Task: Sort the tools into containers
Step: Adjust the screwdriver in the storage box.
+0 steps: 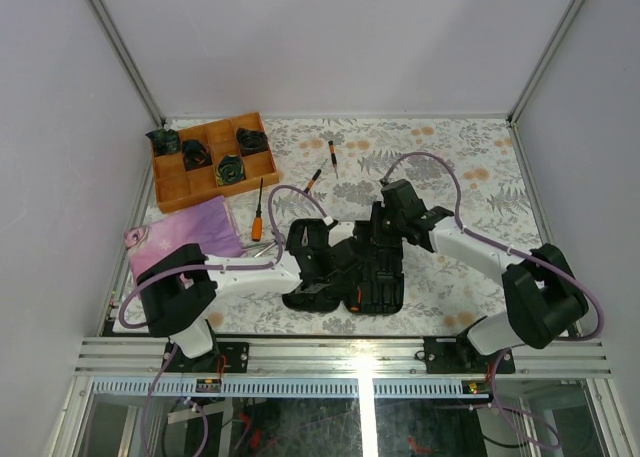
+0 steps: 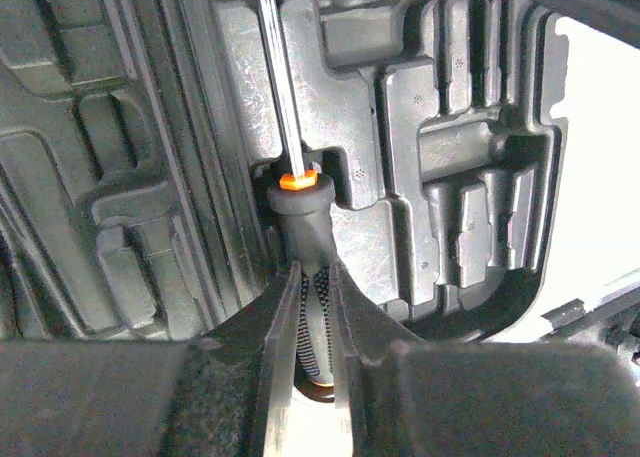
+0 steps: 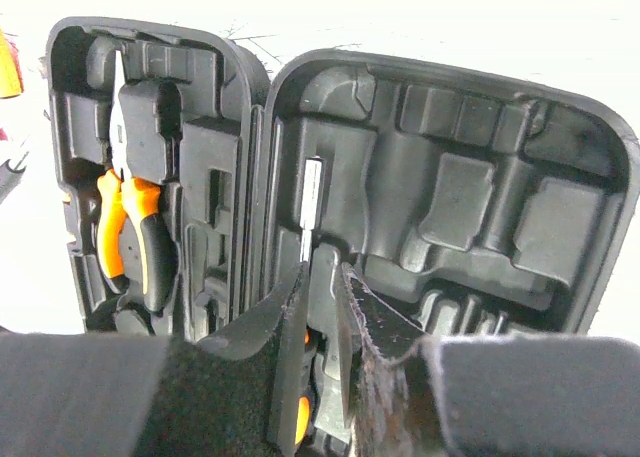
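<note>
Left wrist view: our left pincer [image 2: 315,282] clamps the black screwdriver [image 2: 298,207] handle over the open tool case [image 1: 375,277], mid-counter [image 1: 450,177] by the near edge. Our right pincer [image 3: 322,277], narrow, reaches for a steel-tipped driver [image 3: 311,202]; pliers [image 3: 128,232] lie slotted.

The tool case [image 1: 385,277] is black; the table [image 1: 470,167] is white with grey-and-orange flowers. The pliers [image 3: 130,232] are orange-and-black, the screwdriver [image 2: 300,227] is black with an orange collar, and the driver [image 3: 311,207] is steel-and-orange.

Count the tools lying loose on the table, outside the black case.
4: an orange-handled screwdriver beside the purple cloth, a short driver just beyond it, a second short driver farther back, a silver metal tool by our left arm. Others may be hidden.
</note>
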